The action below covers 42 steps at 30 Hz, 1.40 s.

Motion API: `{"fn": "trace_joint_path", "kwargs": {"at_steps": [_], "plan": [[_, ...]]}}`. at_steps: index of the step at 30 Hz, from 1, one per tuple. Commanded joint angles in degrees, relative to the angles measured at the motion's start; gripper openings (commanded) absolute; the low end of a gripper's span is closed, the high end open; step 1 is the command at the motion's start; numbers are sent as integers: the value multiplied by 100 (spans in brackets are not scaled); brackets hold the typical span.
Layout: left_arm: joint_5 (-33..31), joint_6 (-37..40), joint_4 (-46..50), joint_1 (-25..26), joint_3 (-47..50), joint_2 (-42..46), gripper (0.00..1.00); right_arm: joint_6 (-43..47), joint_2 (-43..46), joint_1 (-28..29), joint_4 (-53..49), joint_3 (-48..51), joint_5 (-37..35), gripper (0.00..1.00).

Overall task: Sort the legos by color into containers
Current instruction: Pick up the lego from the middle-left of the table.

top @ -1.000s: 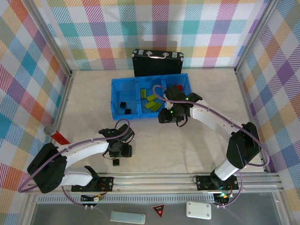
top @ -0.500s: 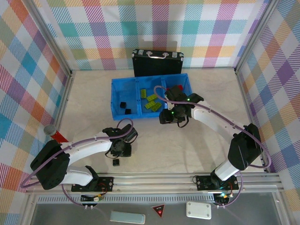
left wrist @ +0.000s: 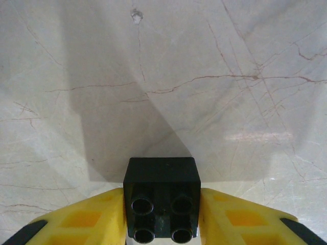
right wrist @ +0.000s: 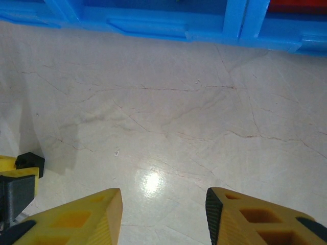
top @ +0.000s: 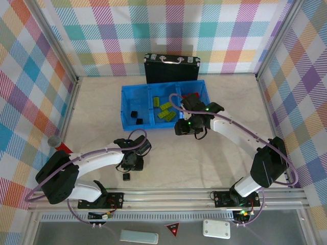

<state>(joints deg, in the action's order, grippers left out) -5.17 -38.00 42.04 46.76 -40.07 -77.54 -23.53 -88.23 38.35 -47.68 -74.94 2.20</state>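
Observation:
My left gripper (top: 134, 162) (left wrist: 161, 200) hangs low over the near-left table, shut on a small black lego (left wrist: 161, 176) whose studs face the camera between the yellow fingers. Another black lego (top: 126, 176) lies on the table just in front of it. The blue tray (top: 125, 97) (right wrist: 153, 26) holds black legos (top: 136, 117) in its left compartment, green ones (top: 164, 109) in the middle and red ones (top: 193, 95) on the right, partly behind my right arm. My right gripper (top: 185, 127) (right wrist: 163, 199) is open over bare table just in front of the tray.
A black case with metal handles (top: 172, 69) stands behind the tray. A red strip with a grey knob (top: 57, 143) sits at the left wall. Metal frame posts and plaid walls close in the table on three sides.
The left gripper's jaws have closed on the black lego, and the left arm has shifted slightly to the right. The right arm has barely moved.

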Motion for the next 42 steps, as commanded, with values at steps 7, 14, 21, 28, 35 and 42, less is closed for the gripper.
{"fn": "trace_joint_path", "kwargs": {"at_steps": [7, 14, 21, 28, 35, 42], "plan": [[-81, -87, 252, 122, -158, -2, 35, -68, 227, 50, -158, 32, -53, 49], [-243, -97, 374, 120, -283, 124, 34, -64, 280, 50, -226, 14, -105, 48], [-409, 62, 488, 105, -586, -114, 35, -116, 448, 46, -302, 134, -191, 48], [-476, 418, 614, -75, -1152, -413, 34, -242, 835, 50, -404, 487, -305, 49], [-390, 907, 739, -464, -1880, -807, 34, -351, 1382, 50, -640, 898, -571, 49], [-277, 1456, 892, -974, -2613, -1141, 34, -591, 1958, 50, -829, 1342, -702, 49]]}}
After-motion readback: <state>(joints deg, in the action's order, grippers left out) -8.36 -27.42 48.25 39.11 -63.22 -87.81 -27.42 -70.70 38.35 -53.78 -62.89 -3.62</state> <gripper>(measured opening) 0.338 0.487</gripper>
